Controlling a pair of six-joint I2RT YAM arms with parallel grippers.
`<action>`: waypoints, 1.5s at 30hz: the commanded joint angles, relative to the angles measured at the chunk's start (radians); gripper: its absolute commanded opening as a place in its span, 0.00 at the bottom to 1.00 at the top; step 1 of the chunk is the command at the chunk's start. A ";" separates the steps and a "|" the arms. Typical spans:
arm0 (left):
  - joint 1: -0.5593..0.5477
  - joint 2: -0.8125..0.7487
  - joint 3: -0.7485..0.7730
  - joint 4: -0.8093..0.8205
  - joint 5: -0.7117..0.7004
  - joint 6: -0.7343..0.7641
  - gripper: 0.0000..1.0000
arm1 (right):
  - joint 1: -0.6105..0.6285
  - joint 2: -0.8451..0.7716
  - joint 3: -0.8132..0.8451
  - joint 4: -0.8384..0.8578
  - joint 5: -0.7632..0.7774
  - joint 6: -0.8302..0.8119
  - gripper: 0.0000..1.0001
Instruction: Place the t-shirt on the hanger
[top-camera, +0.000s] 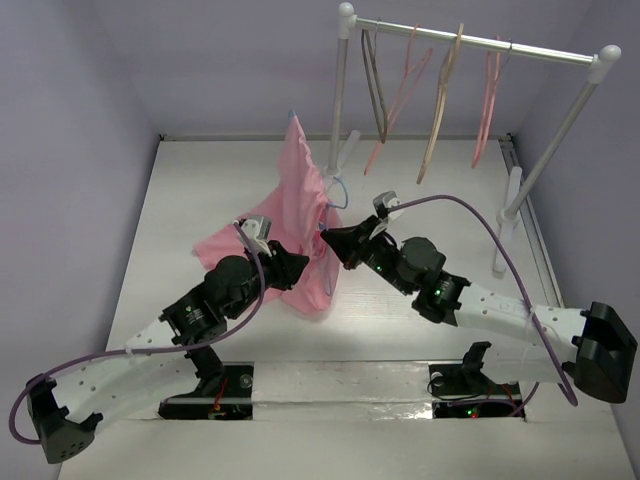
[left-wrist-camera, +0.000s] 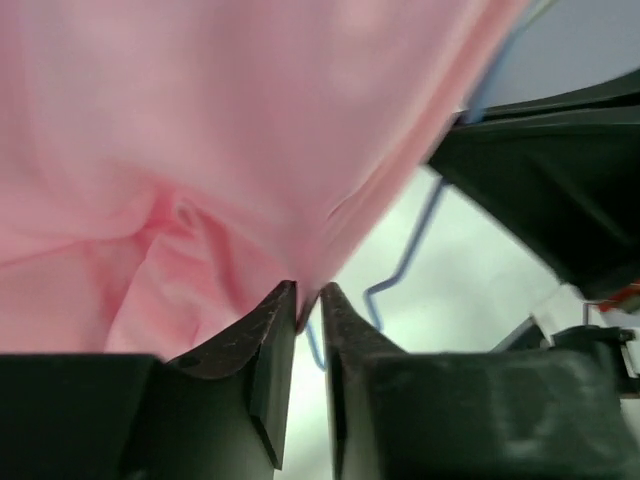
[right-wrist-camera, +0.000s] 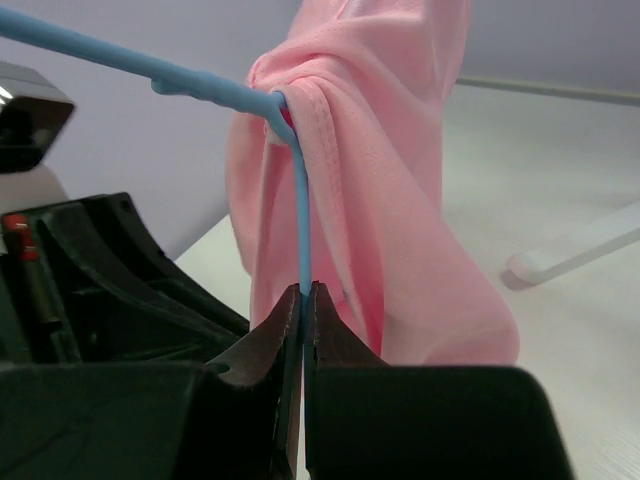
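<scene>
The light-pink t-shirt hangs lifted above the table, draped over the thin light-blue wire hanger, whose hook end shows beside the cloth. My left gripper is just opening at the shirt's lower fabric; the tips are slightly apart around a fold, and the blue wire runs just past them. My right gripper is shut on the hanger's wire, which rises from the tips and bends left at the shirt's gathered edge.
A white clothes rail stands at the back right with pink hangers, a tan wooden hanger and a dark one. Its white feet rest on the table's right side.
</scene>
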 joint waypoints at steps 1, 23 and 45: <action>-0.005 0.020 0.037 -0.039 -0.043 0.001 0.19 | -0.008 -0.040 -0.028 0.181 -0.011 0.001 0.00; -0.005 0.178 0.347 0.136 -0.172 -0.020 0.54 | 0.014 -0.065 -0.101 0.157 -0.044 0.026 0.00; 0.097 0.310 0.226 0.424 -0.119 -0.143 0.31 | 0.060 -0.005 -0.047 0.155 -0.051 0.012 0.00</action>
